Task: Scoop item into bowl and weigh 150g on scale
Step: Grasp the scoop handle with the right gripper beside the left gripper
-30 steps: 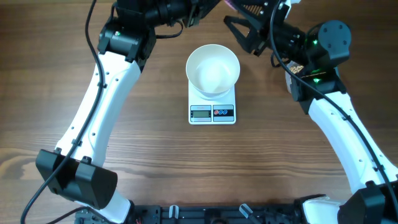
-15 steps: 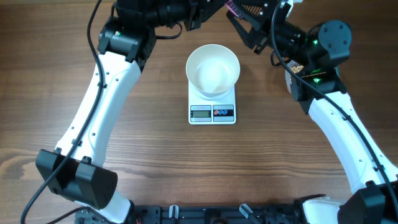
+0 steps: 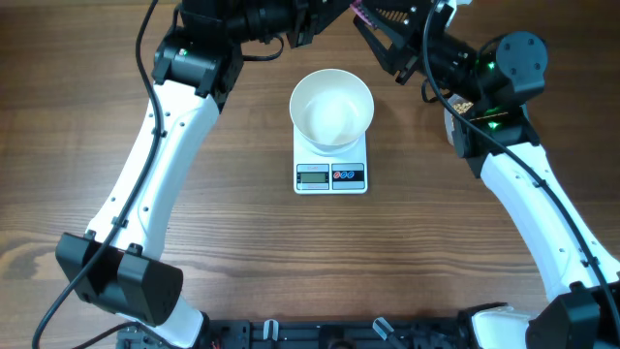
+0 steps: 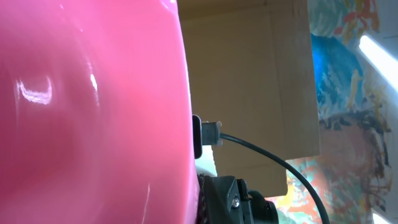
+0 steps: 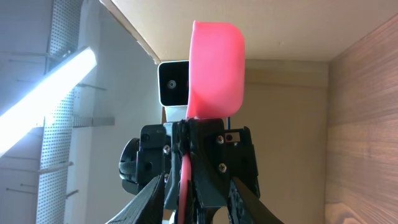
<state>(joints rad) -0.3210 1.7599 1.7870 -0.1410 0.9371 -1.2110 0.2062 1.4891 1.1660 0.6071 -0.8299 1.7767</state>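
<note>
1. Dark wood table [image 3: 242,242]. A beige board and a painted wall show behind in the wrist views.
2. The scale [image 3: 330,175] sits mid-table with its display on the near edge. The bowl [image 3: 305,102] stands on it, white and apparently empty.
3. A few beans show in the overhead view, and their container is partly hidden under the right arm.
4. The pink scoop [image 5: 214,68] is held up in the air beyond the scale's far edge, where both arms meet. It is cut off at the overhead's top edge.
5. The left gripper [image 5: 186,140] is clamped on the scoop at the base of its cup. Its own camera sees pink over about half its view.
6. The right gripper [image 5: 194,190] has its fingers narrowly apart, one on each side of the handle. The handle runs straight from between them up to the cup. I can't tell if the pads touch it.
7. This looks like a handover. Neither arm is clearly nearer to the scoop.
8. The scale's readout is too small to read.
</note>
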